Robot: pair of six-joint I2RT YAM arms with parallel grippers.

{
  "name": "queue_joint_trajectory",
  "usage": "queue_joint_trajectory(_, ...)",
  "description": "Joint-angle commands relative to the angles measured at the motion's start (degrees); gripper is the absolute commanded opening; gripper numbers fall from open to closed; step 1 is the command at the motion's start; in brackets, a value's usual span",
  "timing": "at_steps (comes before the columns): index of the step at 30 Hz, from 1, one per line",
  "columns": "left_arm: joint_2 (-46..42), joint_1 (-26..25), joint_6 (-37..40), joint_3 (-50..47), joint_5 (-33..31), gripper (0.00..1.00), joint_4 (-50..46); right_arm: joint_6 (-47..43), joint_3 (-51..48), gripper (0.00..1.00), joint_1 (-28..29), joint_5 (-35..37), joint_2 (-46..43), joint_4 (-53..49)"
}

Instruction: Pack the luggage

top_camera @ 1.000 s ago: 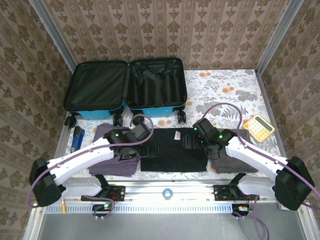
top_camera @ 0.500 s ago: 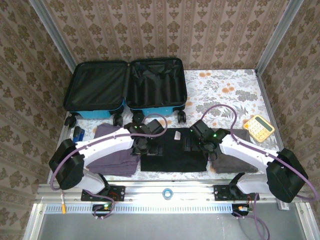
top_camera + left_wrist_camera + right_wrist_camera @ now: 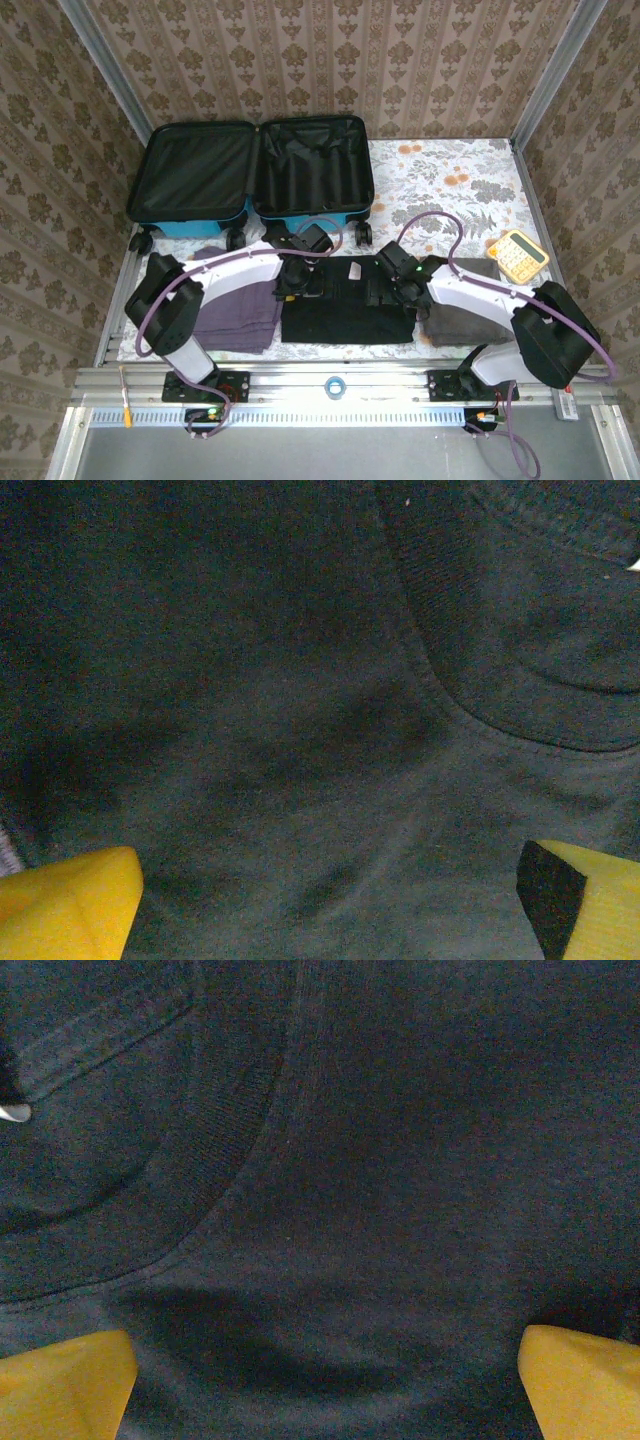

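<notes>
Yellow-tipped jaws spread wide, the left gripper (image 3: 325,910) and right gripper (image 3: 325,1385) hang close over the collar end of a folded black garment (image 3: 348,312), its white tag (image 3: 355,271) too small to read. Just beyond it, the luggage (image 3: 195,226) lies open and flat on the far left of the floral table (image 3: 450,190), black lining up.

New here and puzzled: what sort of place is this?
Probably a robot test booth dressed like a room: wallpapered panels, left arm and right arm bolted to a metal rail, open luggage by a folded black garment.
</notes>
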Motion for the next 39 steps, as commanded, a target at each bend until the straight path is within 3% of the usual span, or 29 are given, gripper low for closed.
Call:
queue_joint_trajectory(1, 1.5, 0.1, 1.0, 0.7, 1.0, 0.98, 0.0, 1.7, 1.8, 0.99, 0.3, -0.8, 2.4, 2.0)
queue_joint_trajectory(13, 8.6, 1.2, 2.7, 4.3, 5.5, 0.97, 12.2, 1.5, 1.5, 0.99, -3.0, -9.0, 4.4, 13.8)
queue_joint_trajectory(18, 6.3, 2.6, 4.3, 4.5, 5.9, 0.97, 14.2, -0.3, 2.1, 0.99, -5.2, -9.0, 1.7, 11.7)
queue_joint_trajectory(29, 1.2, 4.1, 6.0, 5.2, -4.9, 0.98, 0.2, -2.0, 3.2, 1.0, -5.8, -3.7, 0.4, 5.1)
queue_joint_trajectory(39, 5.9, 3.5, 5.8, 4.1, -3.4, 0.98, 1.6, -2.8, 4.1, 1.0, -4.2, 0.7, 5.4, 3.6)
